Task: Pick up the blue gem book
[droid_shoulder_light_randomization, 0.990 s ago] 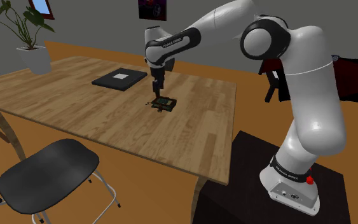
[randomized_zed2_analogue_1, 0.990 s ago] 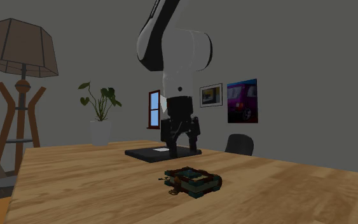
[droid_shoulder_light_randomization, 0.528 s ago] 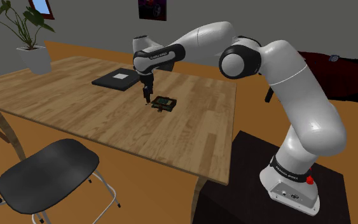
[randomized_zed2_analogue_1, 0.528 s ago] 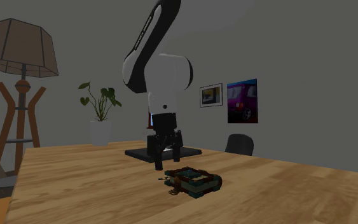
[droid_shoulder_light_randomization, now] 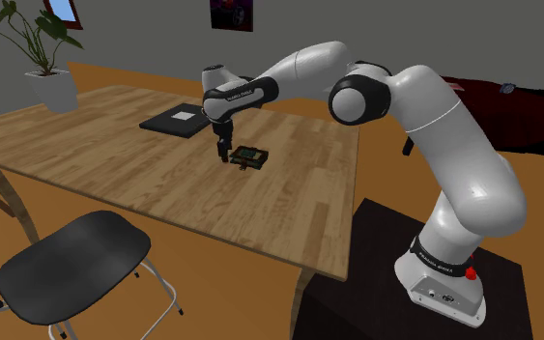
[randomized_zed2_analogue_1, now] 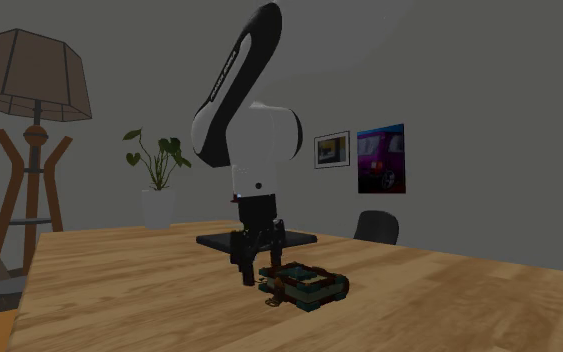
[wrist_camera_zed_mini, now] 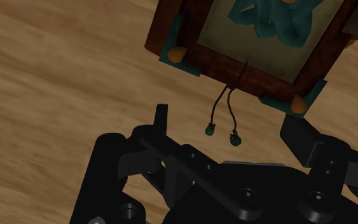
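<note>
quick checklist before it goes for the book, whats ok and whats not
1. Fingers open: ok. The gripper has its fingers standing apart.
2. Book between the fingers: not ok. The book lies beyond the fingertips, with just its beaded cords between them.
3. Book lying flat on the table: ok.
4. Fingertips clear of the tabletop: cannot tell.
5. Black slab out of the way: ok. It lies apart from the book.

Home room: wooden table [droid_shoulder_light_randomization: 96,145], floor lamp [randomized_zed2_analogue_1: 29,80], houseplant [randomized_zed2_analogue_1: 155,160].
</note>
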